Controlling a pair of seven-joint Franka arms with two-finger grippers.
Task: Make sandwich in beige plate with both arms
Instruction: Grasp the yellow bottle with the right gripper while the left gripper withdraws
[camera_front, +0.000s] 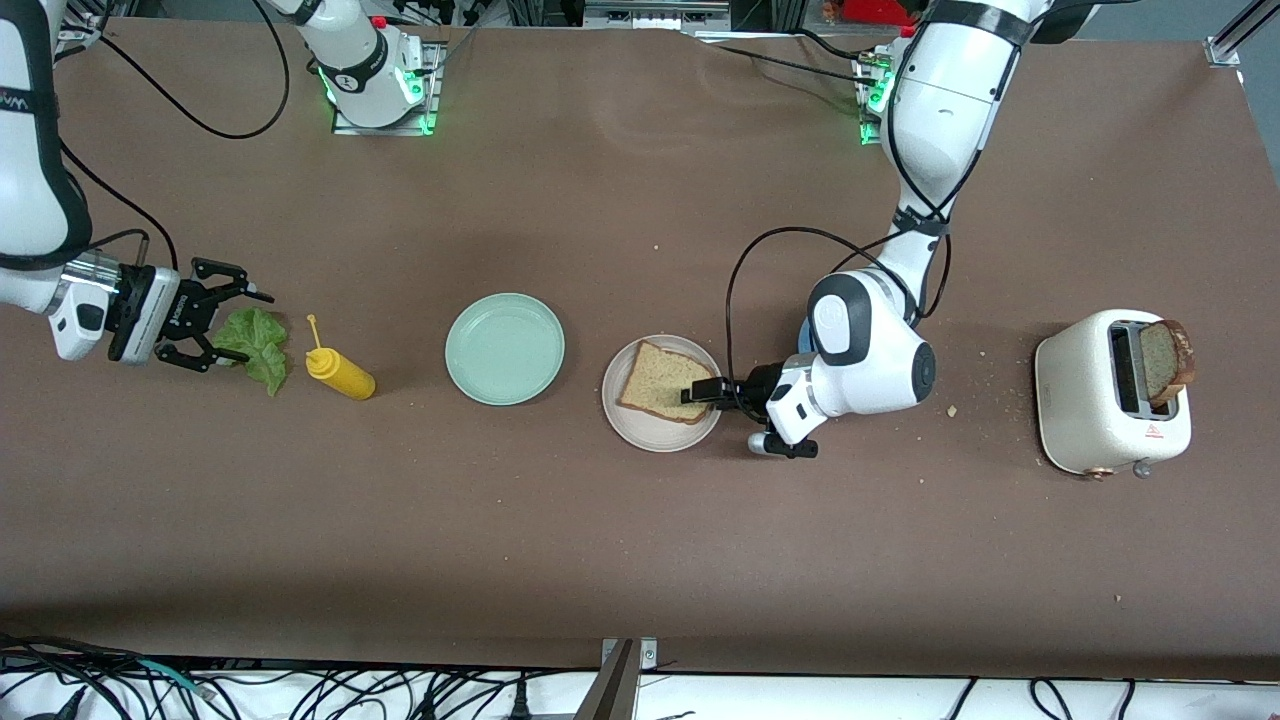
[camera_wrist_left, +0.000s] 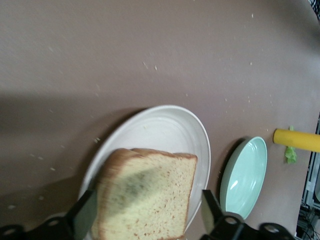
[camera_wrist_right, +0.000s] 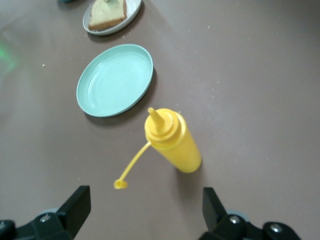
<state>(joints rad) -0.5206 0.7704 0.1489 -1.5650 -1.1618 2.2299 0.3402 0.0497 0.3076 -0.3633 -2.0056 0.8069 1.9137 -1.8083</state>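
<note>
bread slice (camera_front: 664, 385) lying flat on the beige plate (camera_front: 624, 413), near the middle of the table. left gripper (camera_front: 702, 392) low over that slice at the plate's edge toward the left arm's end, fingers (camera_wrist_left: 82, 216) spread either side of the bread with gaps showing in the left wrist view, not pinching it. mint green plate (camera_front: 505, 348) just beside the beige plate, toward the right arm's end, apart from it. yellow squeeze bottle (camera_front: 340, 374) farther along toward that same end, standing with its cap hanging off a thin strap. lettuce leaf (camera_front: 256, 345) on the table just beside the bottle, ruffled and green. right gripper (camera_front: 222, 326) at the lettuce leaf's edge, fingers (camera_front: 232, 275) spread wide; cannot tell whether touching the leaf. white toaster (camera_front: 1110, 392) at the left arm's end of the table, well apart from the plates, with a second bread slice (camera_front: 1165, 361) standing up out of one slot. crumbs scattered on the brown table (camera_front: 640, 560) between toaster and beige plate. blue edge just visible under the left arm's wrist, too hidden to identify.
</note>
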